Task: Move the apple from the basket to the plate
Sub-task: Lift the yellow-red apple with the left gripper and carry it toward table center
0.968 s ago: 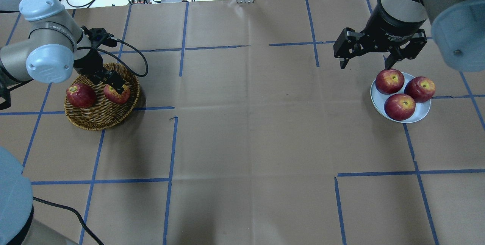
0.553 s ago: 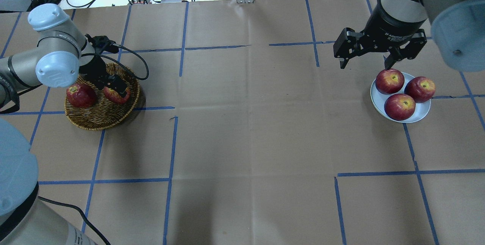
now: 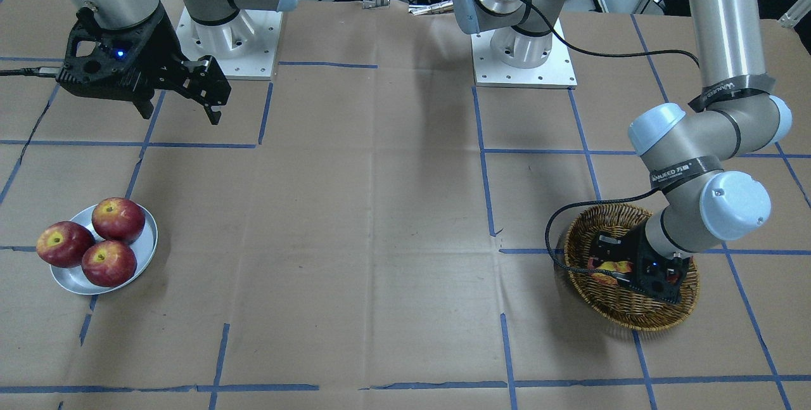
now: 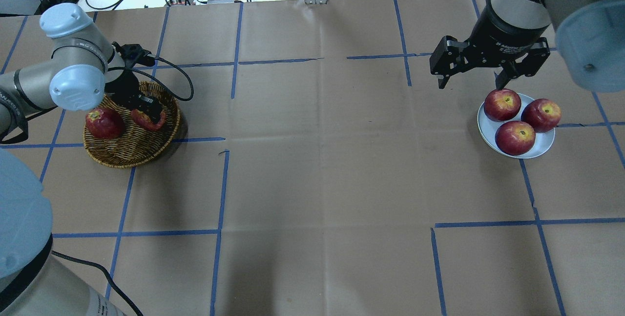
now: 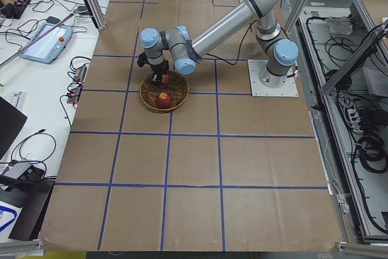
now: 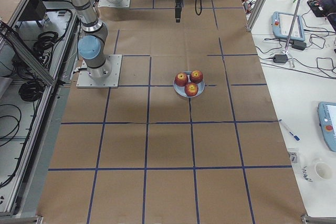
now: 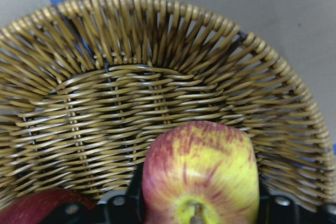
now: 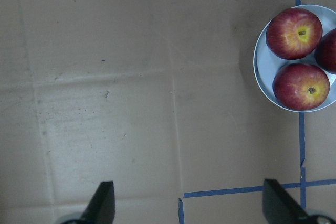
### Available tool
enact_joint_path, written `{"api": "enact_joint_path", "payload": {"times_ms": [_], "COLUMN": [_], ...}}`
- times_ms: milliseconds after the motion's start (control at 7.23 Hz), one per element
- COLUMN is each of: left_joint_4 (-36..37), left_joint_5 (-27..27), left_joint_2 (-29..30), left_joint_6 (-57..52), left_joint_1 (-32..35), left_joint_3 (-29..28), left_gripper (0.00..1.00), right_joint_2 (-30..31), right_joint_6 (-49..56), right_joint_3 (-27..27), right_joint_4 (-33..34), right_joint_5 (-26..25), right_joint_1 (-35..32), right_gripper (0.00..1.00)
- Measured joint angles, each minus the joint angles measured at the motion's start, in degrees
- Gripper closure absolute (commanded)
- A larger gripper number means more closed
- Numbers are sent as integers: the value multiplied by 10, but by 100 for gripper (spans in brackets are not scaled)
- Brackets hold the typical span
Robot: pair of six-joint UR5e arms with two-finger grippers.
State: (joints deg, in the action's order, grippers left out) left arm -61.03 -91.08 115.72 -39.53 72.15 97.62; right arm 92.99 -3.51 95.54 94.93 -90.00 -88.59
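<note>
Left wrist view, closest: apple (image 7: 202, 174), yellow with red streaks, stem up, low inside basket (image 7: 157, 19). Left gripper (image 4: 146, 116) fingers closing around both flanks, not yet clamped on apple. Dark-red apple (image 4: 103, 123) just beside it in same basket.

Judgement: grasp under way, lift comes next. Rise straight up, clear braided rim before travelling sideways, avoid nudging neighbour, keep squeeze firm on smooth round skin.

Far across table: right gripper (image 4: 469, 84) spread wide, holding nothing, hovering near plate (image 4: 539, 152). Three red apples (image 4: 515, 137) crowd plate, so set down gently in remaining gap.

Overhead cam behind robot & front cam opposite both see basket (image 4: 122, 154) + plate (image 4: 545, 144); wrist cams close-up.
</note>
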Motion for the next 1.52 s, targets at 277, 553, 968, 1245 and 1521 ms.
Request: {"api": "enact_joint_path", "payload": {"times_ms": [277,553,968,1245,1521], "left_joint_4": [-41,-56,-49,-24,5], "left_joint_5": [0,2,31,37,38], "left_joint_2": [-47,-64,-30,19,61], "left_joint_6": [81,234,434,485,510], "left_joint_1": [48,144,291,352,387], "left_joint_3": [-7,-19,-41,-55,-68], "left_gripper": [74,74,73,72,61], "right_joint_2": [0,0,0,0,0], "right_joint_6": [0,0,0,0,0], "right_joint_3": [0,0,0,0,0], "right_joint_4": [0,0,0,0,0], "right_joint_5": [0,1,1,1,1], "right_joint_1": [0,0,0,0,0], "right_gripper": [0,0,0,0,0]}}
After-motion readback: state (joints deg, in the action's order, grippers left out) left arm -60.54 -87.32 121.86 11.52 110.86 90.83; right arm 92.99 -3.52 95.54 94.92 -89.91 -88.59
